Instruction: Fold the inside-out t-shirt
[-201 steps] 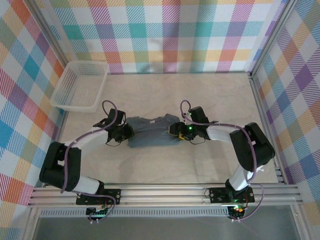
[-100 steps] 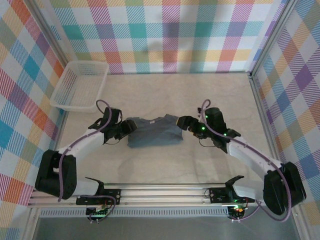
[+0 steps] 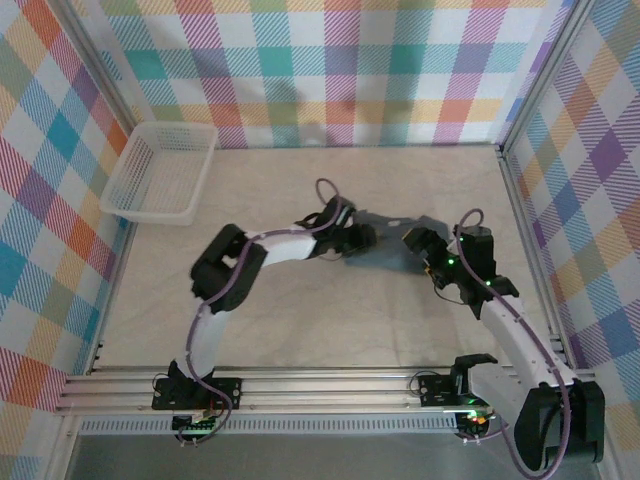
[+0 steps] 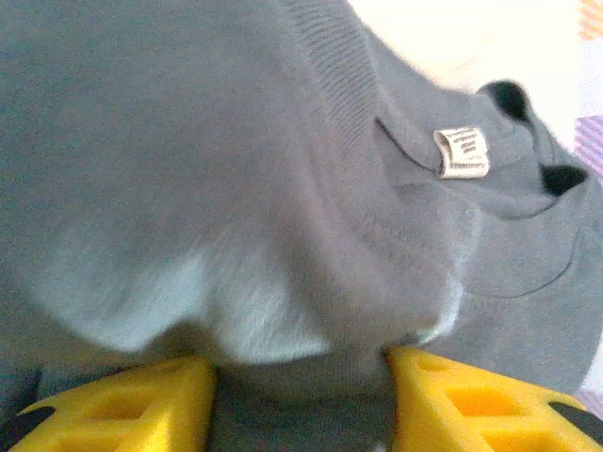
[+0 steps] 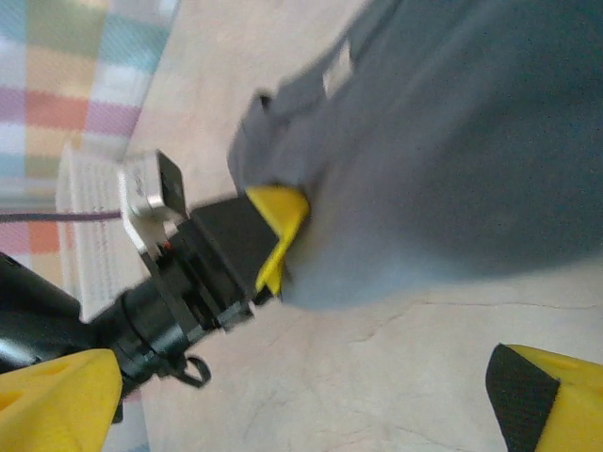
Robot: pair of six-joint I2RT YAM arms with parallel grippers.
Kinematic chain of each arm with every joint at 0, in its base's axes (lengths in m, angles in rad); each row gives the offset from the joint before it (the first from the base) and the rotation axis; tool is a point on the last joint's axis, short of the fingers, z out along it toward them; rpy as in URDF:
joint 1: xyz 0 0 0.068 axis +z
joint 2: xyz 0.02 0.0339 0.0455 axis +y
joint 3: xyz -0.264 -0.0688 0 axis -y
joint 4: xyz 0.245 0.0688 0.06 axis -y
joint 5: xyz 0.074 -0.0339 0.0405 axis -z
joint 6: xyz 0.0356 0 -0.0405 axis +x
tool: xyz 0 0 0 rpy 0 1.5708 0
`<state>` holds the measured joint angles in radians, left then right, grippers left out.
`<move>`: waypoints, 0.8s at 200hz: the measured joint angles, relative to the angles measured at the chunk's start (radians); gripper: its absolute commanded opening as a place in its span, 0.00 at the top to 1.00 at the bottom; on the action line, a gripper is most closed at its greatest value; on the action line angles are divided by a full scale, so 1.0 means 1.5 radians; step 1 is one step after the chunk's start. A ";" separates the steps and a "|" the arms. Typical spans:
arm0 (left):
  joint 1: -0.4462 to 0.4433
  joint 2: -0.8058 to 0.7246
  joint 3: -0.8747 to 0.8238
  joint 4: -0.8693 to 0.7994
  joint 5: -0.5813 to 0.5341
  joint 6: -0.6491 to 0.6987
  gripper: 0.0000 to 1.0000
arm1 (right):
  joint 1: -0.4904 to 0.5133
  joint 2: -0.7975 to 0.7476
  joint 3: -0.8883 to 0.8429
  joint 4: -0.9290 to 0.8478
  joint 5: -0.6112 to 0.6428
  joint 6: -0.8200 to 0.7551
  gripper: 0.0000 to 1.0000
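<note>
Fabric of the inside-out t-shirt (image 4: 236, 169) is bunched between the half-closed fingers of the left tool (image 4: 297, 377), which grips it about the middle of the table (image 3: 300, 320); the right tool (image 5: 301, 386) gapes wide, empty, just beside the t-shirt

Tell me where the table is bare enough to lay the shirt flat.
Free: the near middle of the table, just past the rail; the far strip along the back wall; the patch just near of the basket. Crowded: the centre, where the left gripper holds the bunched shirt beside the right gripper, jaws open.
</note>
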<state>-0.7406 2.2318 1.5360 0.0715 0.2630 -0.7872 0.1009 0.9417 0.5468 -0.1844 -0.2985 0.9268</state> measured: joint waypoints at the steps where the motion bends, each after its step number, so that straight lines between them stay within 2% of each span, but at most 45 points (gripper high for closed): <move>1: -0.001 0.004 0.007 -0.001 0.000 -0.001 0.49 | -0.004 -0.002 0.000 -0.004 0.001 0.000 0.00; 16: -0.021 0.091 0.144 -0.008 -0.006 -0.006 0.46 | -0.047 -0.012 0.001 -0.031 0.002 0.000 0.00; 29: -0.038 0.127 0.208 -0.012 -0.019 -0.005 0.43 | -0.085 -0.008 0.006 -0.044 -0.003 -0.002 0.00; 45: -0.053 0.122 0.208 -0.011 -0.037 -0.002 0.39 | -0.127 0.028 0.025 -0.052 -0.013 -0.003 0.00; 57: -0.059 0.088 0.160 0.005 -0.054 0.008 0.37 | -0.142 0.076 0.045 -0.053 -0.023 -0.002 0.00; 73: -0.061 -0.004 0.046 0.017 -0.079 0.030 0.35 | -0.143 0.137 0.064 -0.046 -0.037 0.006 0.00; 94: -0.041 -0.184 -0.119 0.029 -0.120 0.068 0.34 | -0.142 0.213 0.081 -0.027 -0.053 0.024 0.00; 118: -0.014 -0.386 -0.232 0.048 -0.170 0.101 0.34 | -0.140 0.288 0.091 0.020 -0.057 0.055 0.00; 128: -0.005 -0.462 -0.267 0.054 -0.194 0.113 0.35 | -0.140 0.328 0.102 0.039 -0.060 0.070 0.04; 146: -0.004 -0.563 -0.328 0.057 -0.230 0.126 0.35 | -0.136 0.405 0.137 0.080 -0.069 0.107 0.17; 160: -0.006 -0.615 -0.376 0.049 -0.254 0.132 0.36 | -0.131 0.458 0.163 0.111 -0.071 0.140 0.20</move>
<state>-0.7502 1.3090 0.9718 0.1452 -0.1181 -0.5884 -0.0963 1.6283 0.7918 -0.0174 -0.4053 1.1370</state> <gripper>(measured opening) 0.647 0.823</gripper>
